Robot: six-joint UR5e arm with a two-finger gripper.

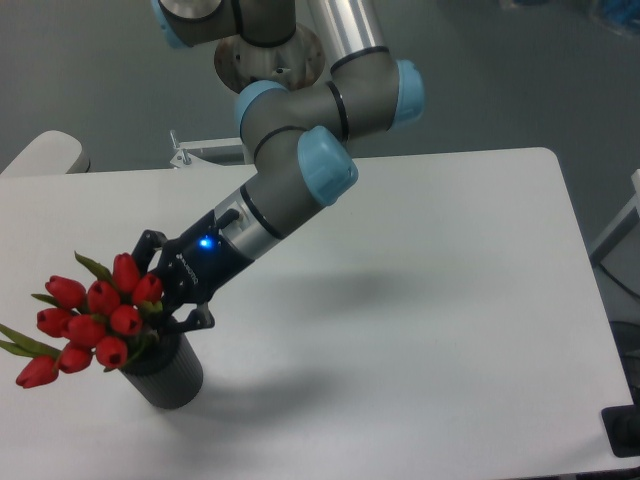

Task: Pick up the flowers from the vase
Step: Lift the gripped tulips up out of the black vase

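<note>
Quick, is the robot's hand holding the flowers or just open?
Gripper: at the bunch of red tulip buds with green stems, just above the dark grey ribbed vase; whether it is holding them or open cannot be told.

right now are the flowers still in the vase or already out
Still in. The flowers lean left out of the vase, their stems running into its mouth. The gripper sits at the stems; whether it has closed cannot be told.

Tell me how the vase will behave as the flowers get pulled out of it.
The vase is small and narrow, with the flowers spreading wider than it and leaning left, so it may tip or lift along. Its ribbed wall probably grips the table little. The gripper sits at the stems.
</note>
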